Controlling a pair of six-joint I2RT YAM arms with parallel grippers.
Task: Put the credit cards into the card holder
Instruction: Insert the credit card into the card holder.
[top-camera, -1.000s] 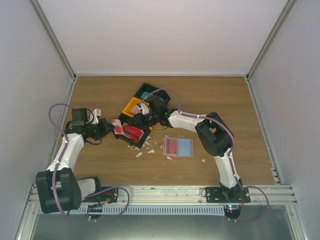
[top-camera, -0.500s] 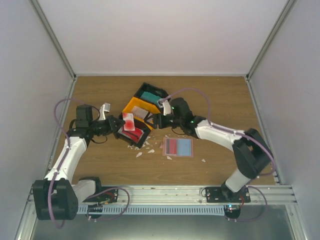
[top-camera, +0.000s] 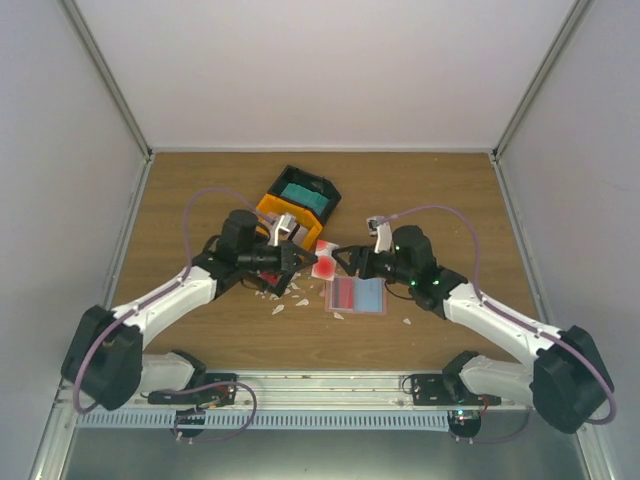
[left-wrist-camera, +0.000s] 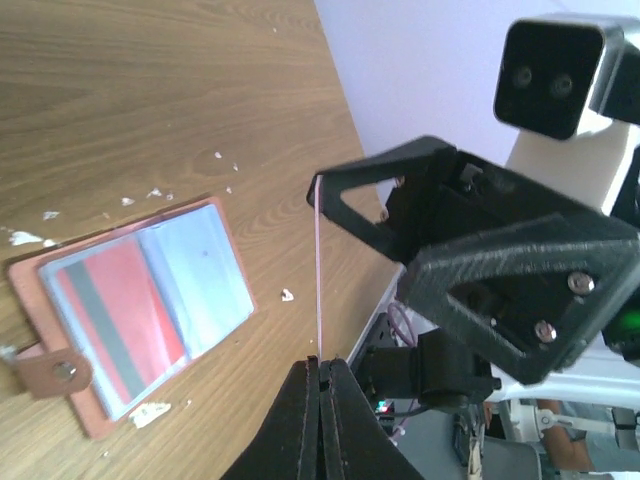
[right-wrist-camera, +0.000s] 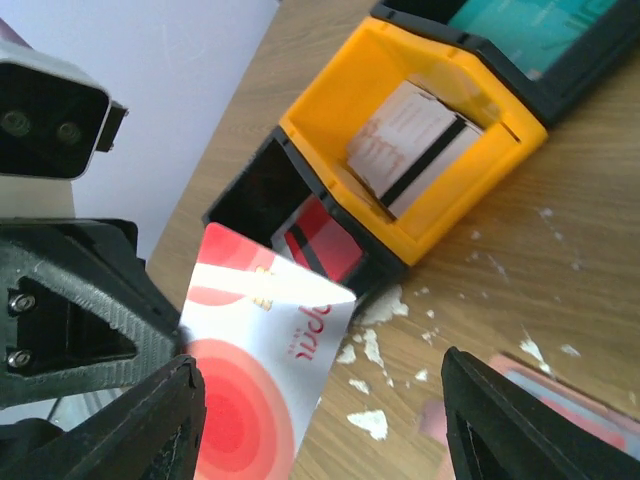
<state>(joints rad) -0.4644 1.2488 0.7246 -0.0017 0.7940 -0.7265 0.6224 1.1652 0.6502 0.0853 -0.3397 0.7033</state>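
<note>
Wooden table (top-camera: 200, 190) carries one holder (top-camera: 357, 294), lying open and flat near the middle, just in front of the two grippers. Its two inner pockets face up. One shows a red card (left-wrist-camera: 140, 295) with a grey stripe. The other is pale blue, and whether a card sits in it I cannot tell.

One white card (right-wrist-camera: 265, 370) with red rings hangs in the air beside the holder's far left corner. The left gripper (top-camera: 300, 260) is clamped on one end of it, jaws narrow with only the card's thickness between them. The right gripper (top-camera: 347, 262) faces it with jaws wide. The card's free end reaches in between its two fingers (right-wrist-camera: 150, 420), nearer one of them, and I cannot tell whether it touches.

One black-and-orange tray (right-wrist-camera: 330, 165) stands behind the grippers with three compartments in view, one card in each. A striped card (right-wrist-camera: 415, 145) is in the orange one, a second red card (right-wrist-camera: 320, 245) in the black one beside it, and a teal card (right-wrist-camera: 520, 25) in the far one. That makes five cards counted. Many white scraps (right-wrist-camera: 368, 424) lie on the wood between tray and holder.
</note>
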